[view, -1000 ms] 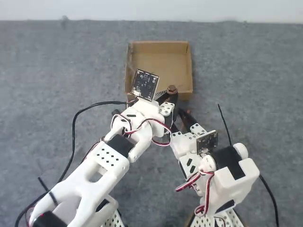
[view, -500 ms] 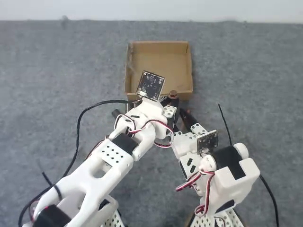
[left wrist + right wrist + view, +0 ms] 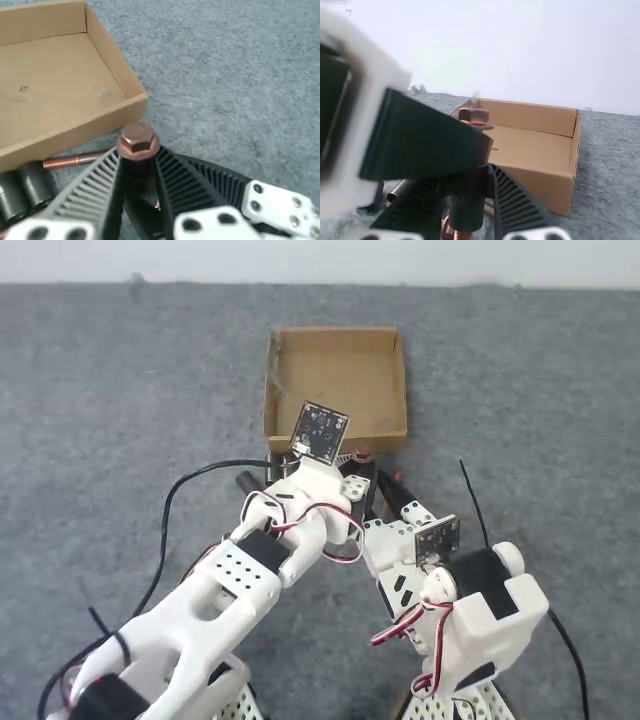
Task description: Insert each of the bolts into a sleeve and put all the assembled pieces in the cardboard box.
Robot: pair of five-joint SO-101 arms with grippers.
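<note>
Two loose sleeves, both dark, were noted side by side on the grey mat, just outside the cardboard box. A loose bolt was seen lying beside them, along the box's near wall.

The left gripper was found narrowed onto a bolt. It was gripped just under the copper hex head, with the bolt seated in a dark sleeve. The piece was held head-up over the mat, outside the box, near a corner of the near wall.

The right gripper was recorded just beside the left one. Its fingers were closed on the sleeve lower down, with copper thread showing at the wrist end.
</note>
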